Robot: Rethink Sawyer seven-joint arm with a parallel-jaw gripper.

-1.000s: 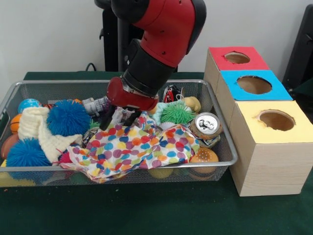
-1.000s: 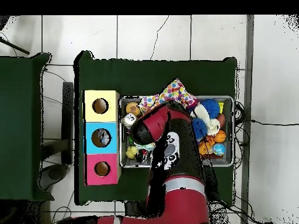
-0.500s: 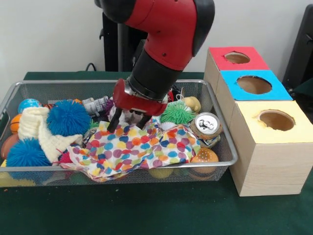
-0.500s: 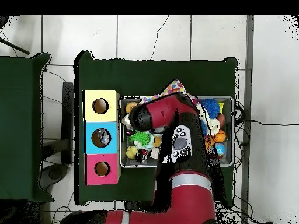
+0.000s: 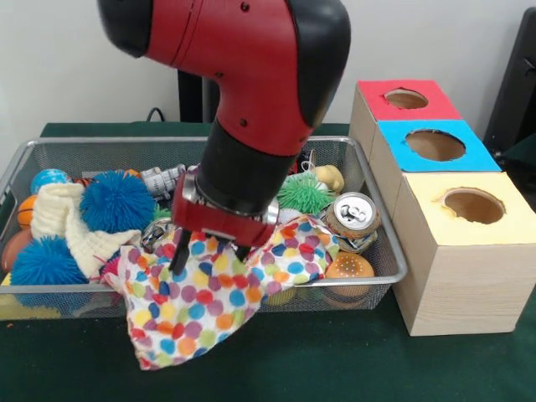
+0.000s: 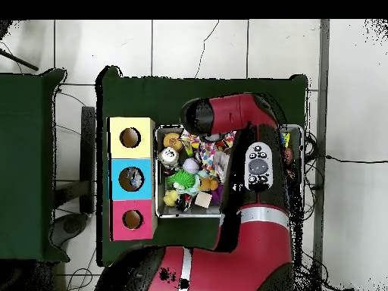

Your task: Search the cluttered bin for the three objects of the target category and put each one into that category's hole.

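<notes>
The wire mesh bin is full of clutter and sits left of three boxes. My gripper hangs low over the bin's front edge, its two fingers apart, tips pressed into a polka-dot cloth. The cloth spills over the front rim and hangs down onto the green table. In the overhead view my arm covers part of the bin and hides the gripper. The boxes have round holes: yellow, blue, red.
In the bin lie a soda can, a green spiky ball, two blue fuzzy balls, a cream knit piece, a burger toy and an orange ball. The boxes stand close against the bin's right side.
My gripper has moved from the bin's middle toward its front edge. The polka-dot cloth came along and now hangs over the front rim.
</notes>
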